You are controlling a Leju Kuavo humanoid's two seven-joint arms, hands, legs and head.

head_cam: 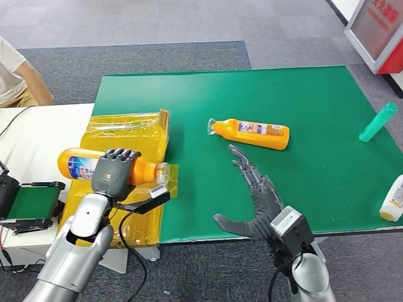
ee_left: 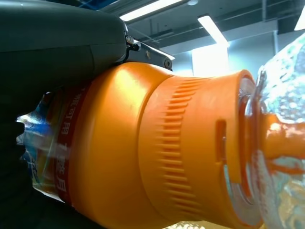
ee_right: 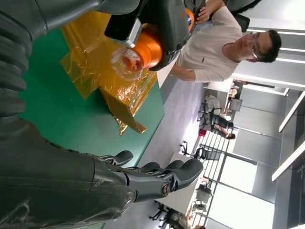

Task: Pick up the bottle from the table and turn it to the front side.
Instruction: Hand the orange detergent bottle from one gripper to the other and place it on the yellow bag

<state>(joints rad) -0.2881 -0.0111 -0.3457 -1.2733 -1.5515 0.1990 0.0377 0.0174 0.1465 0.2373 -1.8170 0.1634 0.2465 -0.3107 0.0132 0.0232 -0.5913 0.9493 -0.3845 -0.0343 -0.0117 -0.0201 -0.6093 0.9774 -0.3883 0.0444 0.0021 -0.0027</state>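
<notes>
Green mat (head_cam: pixel 295 189) is covering the table, with yellow film (head_cam: pixel 142 135) lying at its left edge. Left hand (head_cam: pixel 114 173) is gripping a bottle (head_cam: pixel 78 163) on its side, lifted above the film, clear cap pointing right. Right hand (head_cam: pixel 254 195) is hovering empty with fingers spread, near a second bottle (head_cam: pixel 252 133) lying farther in. Risks: smooth plastic rolling inside the fingers during the turn, label ending face-down, or a loosened grip dropping it onto slick film.
</notes>
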